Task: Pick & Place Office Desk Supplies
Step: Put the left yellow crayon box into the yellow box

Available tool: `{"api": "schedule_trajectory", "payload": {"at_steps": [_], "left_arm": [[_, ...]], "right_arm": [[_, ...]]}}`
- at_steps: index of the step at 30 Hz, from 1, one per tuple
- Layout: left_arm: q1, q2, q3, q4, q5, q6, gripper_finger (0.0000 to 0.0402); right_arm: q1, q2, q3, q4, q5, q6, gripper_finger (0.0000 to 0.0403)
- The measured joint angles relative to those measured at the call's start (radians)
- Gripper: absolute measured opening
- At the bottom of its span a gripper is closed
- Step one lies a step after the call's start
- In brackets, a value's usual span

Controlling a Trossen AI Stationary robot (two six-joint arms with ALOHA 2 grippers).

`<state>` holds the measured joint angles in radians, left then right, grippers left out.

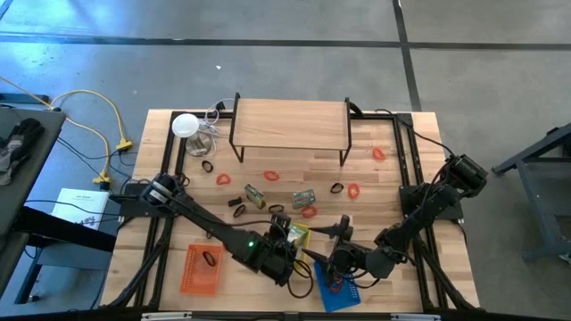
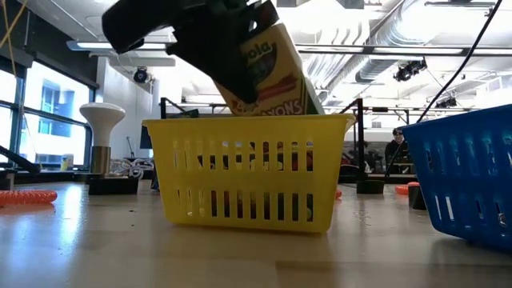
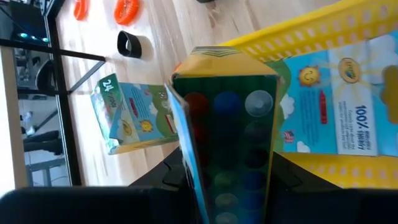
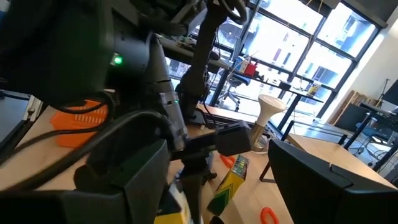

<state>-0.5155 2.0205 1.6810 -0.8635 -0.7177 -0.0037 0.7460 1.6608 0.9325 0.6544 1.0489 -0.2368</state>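
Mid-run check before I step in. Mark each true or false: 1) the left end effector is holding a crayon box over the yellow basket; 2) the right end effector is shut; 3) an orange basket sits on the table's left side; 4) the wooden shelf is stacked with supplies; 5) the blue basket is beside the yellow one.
1) True: the left end effector grips the crayon box above the yellow basket.
2) False: the right end effector is open and holds nothing.
3) True: the orange basket is there.
4) False: the wooden shelf is bare on top.
5) True: the blue basket is beside it.
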Motion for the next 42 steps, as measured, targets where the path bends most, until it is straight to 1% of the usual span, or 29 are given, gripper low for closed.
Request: {"api": "schedule_trajectory", "payload": {"at_steps": [6, 11, 15, 22, 24, 29, 33, 38, 42], "left_arm": [[0.005, 0.0, 0.0, 0.0, -0.001, -0.033, 0.0105], [-0.019, 0.0, 0.0, -0.007, -0.003, -0.025, 0.0105], [-0.048, 0.0, 0.0, -0.004, -0.067, -0.075, 0.0105], [-0.068, 0.027, 0.0, 0.024, -0.077, -0.079, 0.0105], [-0.071, 0.034, 0.0, 0.037, -0.102, -0.08, 0.0105], [-0.069, 0.054, 0.0, 0.001, -0.134, -0.072, 0.0105], [-0.056, 0.072, 0.001, -0.002, -0.13, -0.077, 0.0105], [-0.056, 0.103, 0.0, 0.01, -0.15, -0.08, 0.0105], [-0.059, 0.116, 0.001, 0.017, -0.161, -0.098, 0.0105]], "right_arm": [[0.008, 0.0, 0.0, -0.014, -0.001, 0.0, 0.0268], [0.031, 0.0, 0.0, -0.014, -0.003, 0.004, 0.0268], [0.063, 0.0, 0.0, -0.014, -0.003, 0.004, 0.0268], [0.096, 0.0, 0.0, -0.004, -0.004, 0.004, 0.0268], [0.1, 0.0, 0.0, 0.001, -0.004, 0.003, 0.0268], [0.1, 0.0, 0.0, 0.013, -0.004, -0.045, 0.0268], [0.084, 0.0, 0.0, 0.023, -0.008, -0.08, 0.0268], [0.065, 0.0, 0.0, 0.012, -0.01, -0.079, 0.0268], [0.064, 0.0, 0.0, -0.005, -0.016, -0.049, 0.0268]]}}
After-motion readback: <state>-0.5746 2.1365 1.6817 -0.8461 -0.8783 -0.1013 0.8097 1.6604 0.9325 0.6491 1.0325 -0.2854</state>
